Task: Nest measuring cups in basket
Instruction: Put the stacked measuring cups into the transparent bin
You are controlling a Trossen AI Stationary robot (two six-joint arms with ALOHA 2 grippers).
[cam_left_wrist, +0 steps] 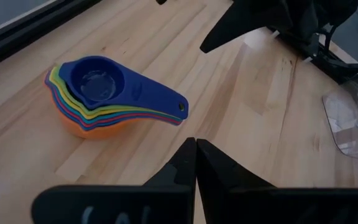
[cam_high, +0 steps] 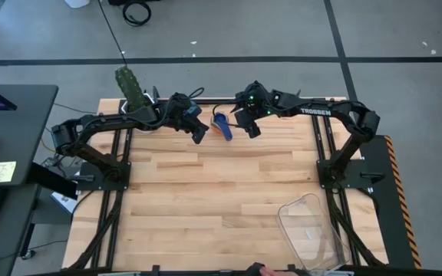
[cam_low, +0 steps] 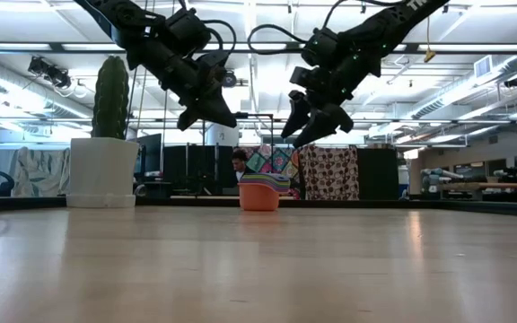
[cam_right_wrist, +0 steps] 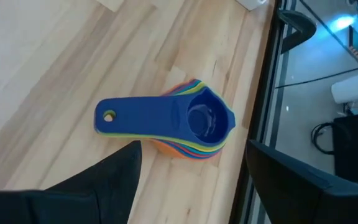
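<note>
The measuring cups (cam_high: 222,126) sit nested in one stack on the wooden table (cam_high: 206,199), the blue one on top and the orange one at the bottom, with the handles fanned out together. The stack lies between the two grippers, near the table's far edge.

The left gripper (cam_high: 199,135) hangs above the table, just to the left of the stack and clear of it. Its fingers (cam_left_wrist: 185,163) are pressed together tip to tip and hold nothing. Seen past those fingers, the cups (cam_left_wrist: 101,96) lie ahead with the blue handle pointing across toward the other arm.

The right gripper (cam_high: 252,130) hangs just to the right of the stack, also raised off the wood. Its fingers (cam_right_wrist: 114,171) stand wide apart with nothing between them, and the cups (cam_right_wrist: 179,121) lie ahead of the gap, the handle with its small hole reaching away from the table edge. From table height both grippers (cam_low: 214,115) (cam_low: 305,130) are plainly above the cups (cam_low: 259,191), not touching them.

The basket (cam_high: 313,228) rests well away from both grippers, at the near right corner of the table, and holds no cups. A cactus (cam_high: 131,87) in a white pot (cam_low: 101,172) stands behind the left arm at the far left corner.
</note>
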